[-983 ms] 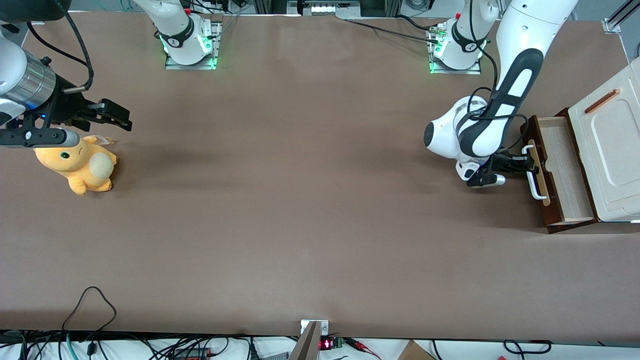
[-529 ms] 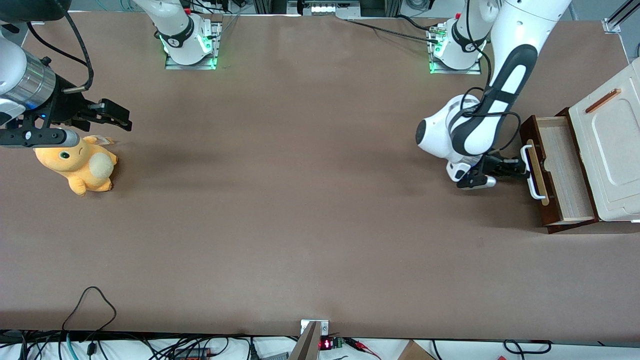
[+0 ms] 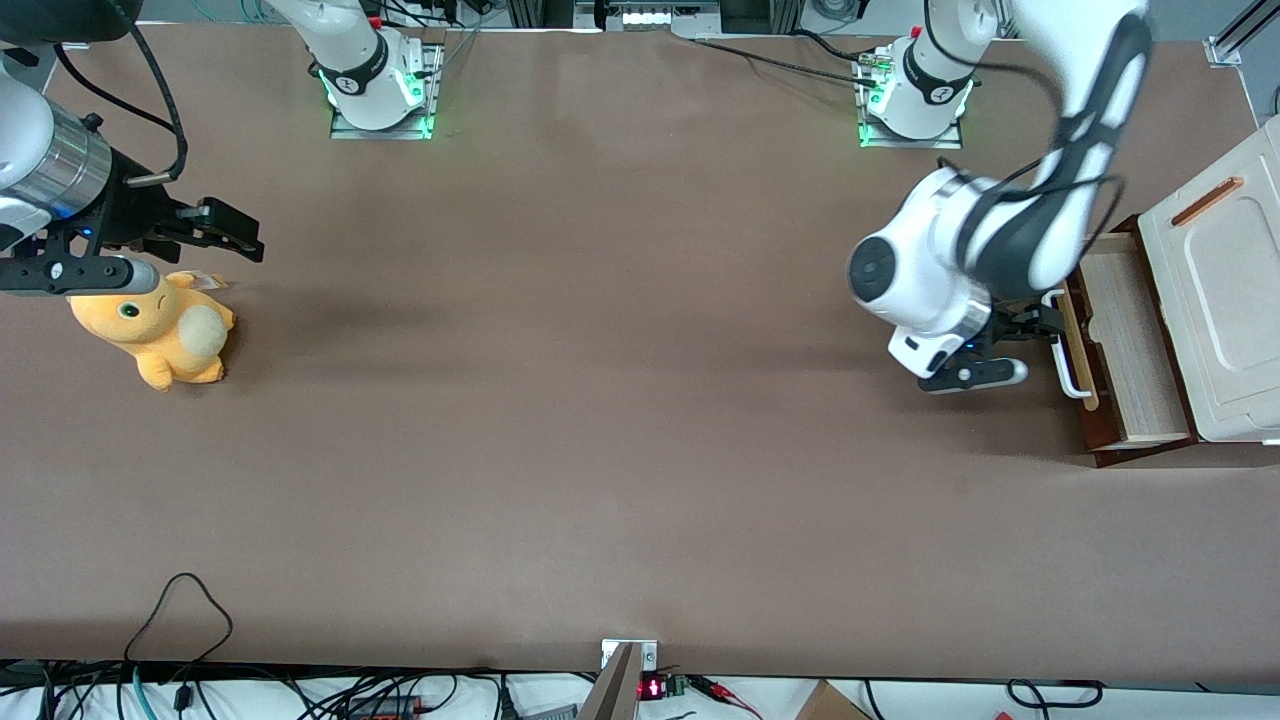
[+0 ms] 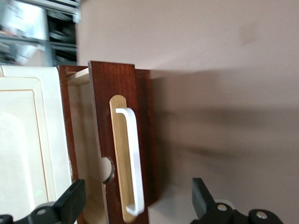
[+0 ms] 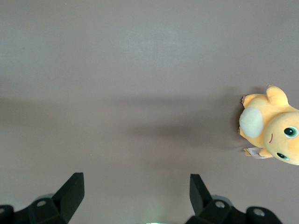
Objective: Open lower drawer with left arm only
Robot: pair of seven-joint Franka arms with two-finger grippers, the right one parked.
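Observation:
The lower drawer (image 3: pixel 1128 340) stands pulled out of its cabinet, pale wood showing inside. Its dark brown front (image 4: pixel 112 93) carries a white bar handle (image 3: pixel 1066 352) on a light tan strip (image 4: pixel 119 154). The left arm (image 3: pixel 1010 240) bends over the table in front of the drawer. My gripper (image 3: pixel 1035 325) hangs just in front of the drawer front, close to the handle (image 4: pixel 133 158) and apart from it. In the wrist view the gripper (image 4: pixel 136 198) is open wide, its two black fingers (image 4: pixel 72 200) holding nothing.
The cream-white cabinet (image 3: pixel 1225 300) with a small reddish-brown strip (image 3: pixel 1204 202) sits at the working arm's end of the table. A yellow plush toy (image 3: pixel 160 330) lies toward the parked arm's end. Cables (image 3: pixel 180 620) trail along the table edge nearest the camera.
My gripper came off the handle, drew back from the drawer front, and the arm's wrist rose and turned. The drawer stays pulled out.

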